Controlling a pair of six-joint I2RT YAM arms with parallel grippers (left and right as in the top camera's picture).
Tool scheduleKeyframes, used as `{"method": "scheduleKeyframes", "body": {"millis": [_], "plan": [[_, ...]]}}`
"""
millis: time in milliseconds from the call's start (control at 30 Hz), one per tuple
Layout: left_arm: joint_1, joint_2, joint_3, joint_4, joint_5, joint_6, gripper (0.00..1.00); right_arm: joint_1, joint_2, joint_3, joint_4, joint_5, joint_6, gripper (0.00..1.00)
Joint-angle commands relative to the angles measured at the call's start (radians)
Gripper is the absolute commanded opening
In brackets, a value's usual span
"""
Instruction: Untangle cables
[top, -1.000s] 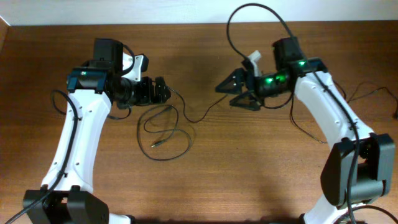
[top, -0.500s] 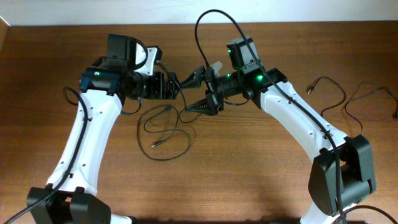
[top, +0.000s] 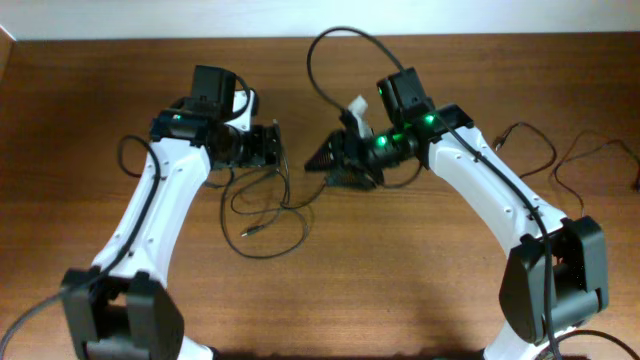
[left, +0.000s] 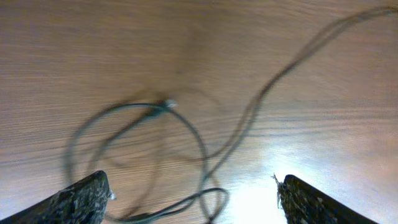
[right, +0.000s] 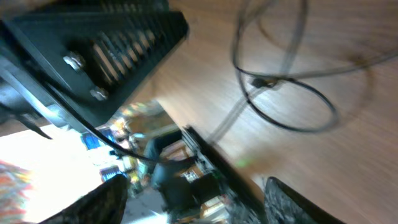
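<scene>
Wood grain, nearest: brown table (left: 74, 50) fills my left wrist view, with glare low on the right.
Left gripper (left: 193, 180): spread wide. Its two rough dark fingers (left: 81, 200) sit at the bottom corners, nothing is pinched, and it hovers over the cord.
Looped cable (left: 198, 144), from the left wrist: one thin dark loop lies flat on the wood between and beyond my fingertips. Its small plug end (left: 163, 106) is on the top of the loop, and a long strand runs off to the upper right corner.
Right gripper (right: 194, 183): spread as well and holding nothing. Its fingers (right: 289, 199) are two blurred dark shapes, well apart.
Only the right wrist shows: a black ribbed housing (right: 106, 43) close at upper left, and the same loop from the other side. The whole view is tilted and smeared.
Only the overhead shows: both grippers face each other near the table's middle, close but apart, with the looped cable lying in front of them, on my side.
Count, grippers: two, both parted.
Count, cables: one sprawled tangle at centre, plus thin cords at the right (top: 596, 141), well apart from it. I cannot tell how many cords make up the tangle.
Open room: bare wood lies in front of the tangle and between my two arm bases.
Edges, farthest: the back edge of the table runs along behind both grippers, with a pale strip (top: 300, 18) beyond it. The right-hand cords reach the right border of the view.
</scene>
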Motion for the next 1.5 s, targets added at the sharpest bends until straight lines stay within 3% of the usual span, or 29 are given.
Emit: {"method": "scheduleKeyframes", "body": {"millis": [0,67,133,200,300,333,400,567,1467], "plan": [[-0.018,0.068,-0.011,0.047,0.326,0.009,0.91,-0.064,-0.002,0.001,-0.138,0.049,-0.382,0.86],[-0.086,0.114,-0.011,0.095,0.365,0.005,0.94,-0.109,-0.002,0.001,-0.282,0.093,-0.555,0.9],[-0.134,0.131,-0.011,0.099,0.312,0.005,0.94,-0.146,-0.002,0.001,-0.367,0.253,-0.564,0.9],[-0.174,0.13,-0.005,0.085,0.142,0.005,0.97,-0.188,-0.002,0.001,-0.417,0.354,-0.564,0.9],[-0.209,0.129,0.114,-0.061,-0.213,-0.111,0.99,-0.268,-0.002,0.001,-0.451,0.425,-0.56,0.91],[-0.197,0.129,0.148,-0.094,-0.241,-0.136,0.99,-0.278,-0.002,0.001,-0.452,0.425,-0.553,0.93],[-0.158,0.129,0.185,-0.114,-0.238,-0.148,0.99,-0.274,-0.002,0.001,-0.451,0.426,-0.553,0.99],[-0.07,0.129,0.186,-0.208,-0.237,-0.153,0.99,-0.27,-0.002,0.001,-0.427,0.426,-0.554,0.99],[-0.068,0.129,0.186,-0.221,-0.238,-0.153,0.99,-0.27,-0.002,0.001,-0.413,0.426,-0.554,0.99]]}}
